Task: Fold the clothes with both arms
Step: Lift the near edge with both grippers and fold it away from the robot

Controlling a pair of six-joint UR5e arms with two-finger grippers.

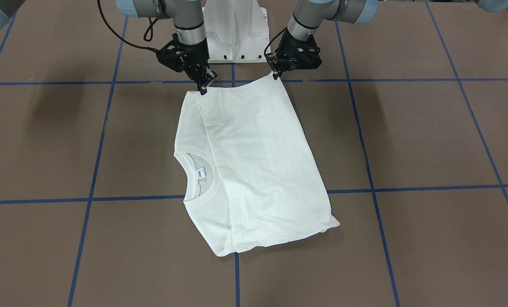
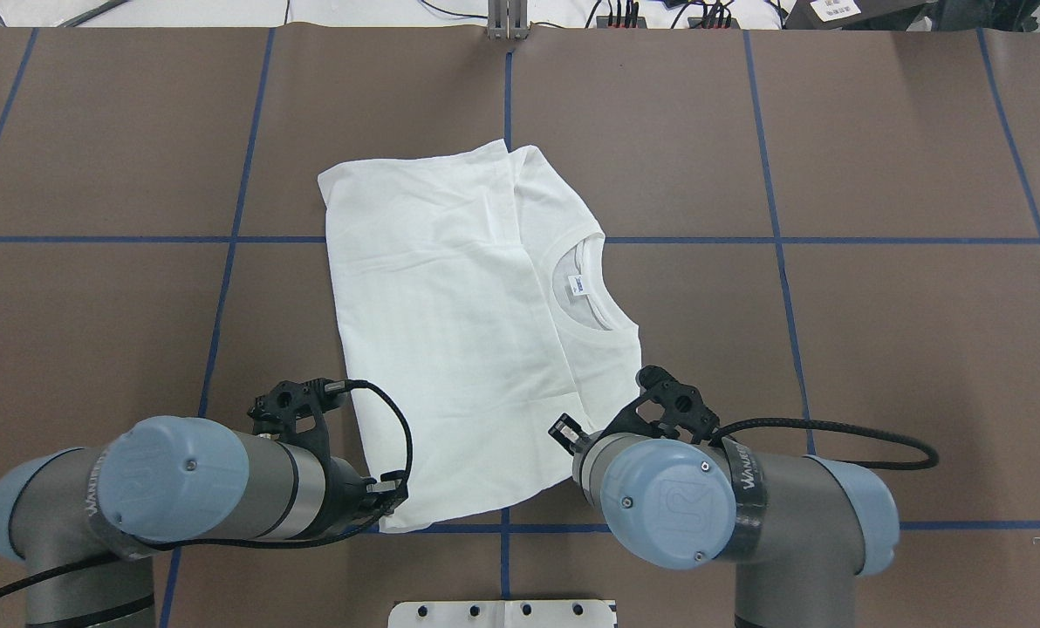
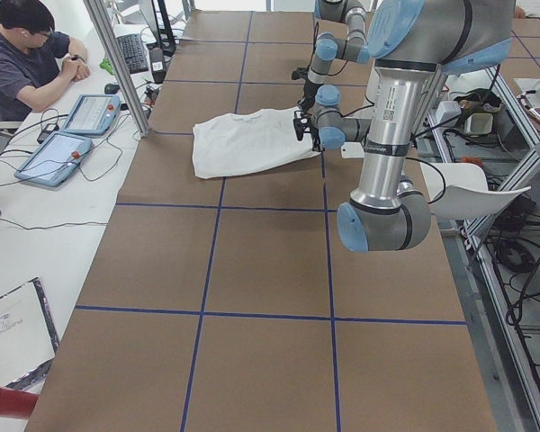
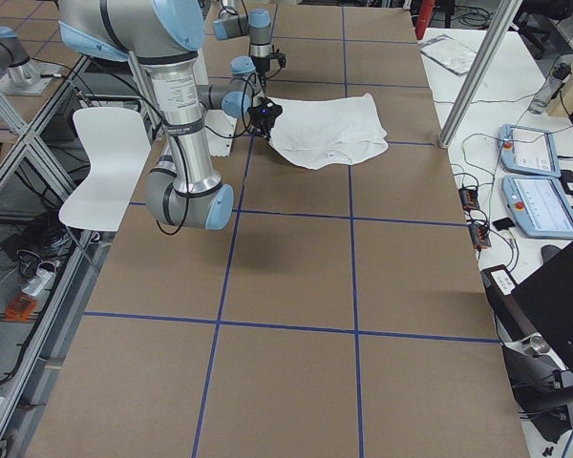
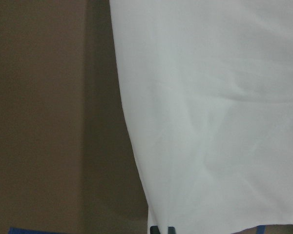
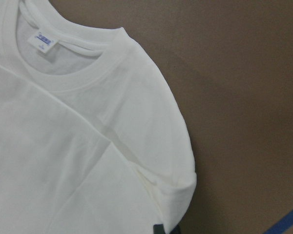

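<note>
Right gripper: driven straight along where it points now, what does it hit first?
The shirt: the right gripper points steeply down at a corner of it, jaws on the cloth. The table lies directly under that. Depth is hard to judge, but nothing else shows in that line.

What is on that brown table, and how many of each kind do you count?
White shirt: 1
Robot arms: 2 (left arm, right arm)
Hands: 2 (left hand, right hand), each pinching the shirt's edge
Total: 5
</note>
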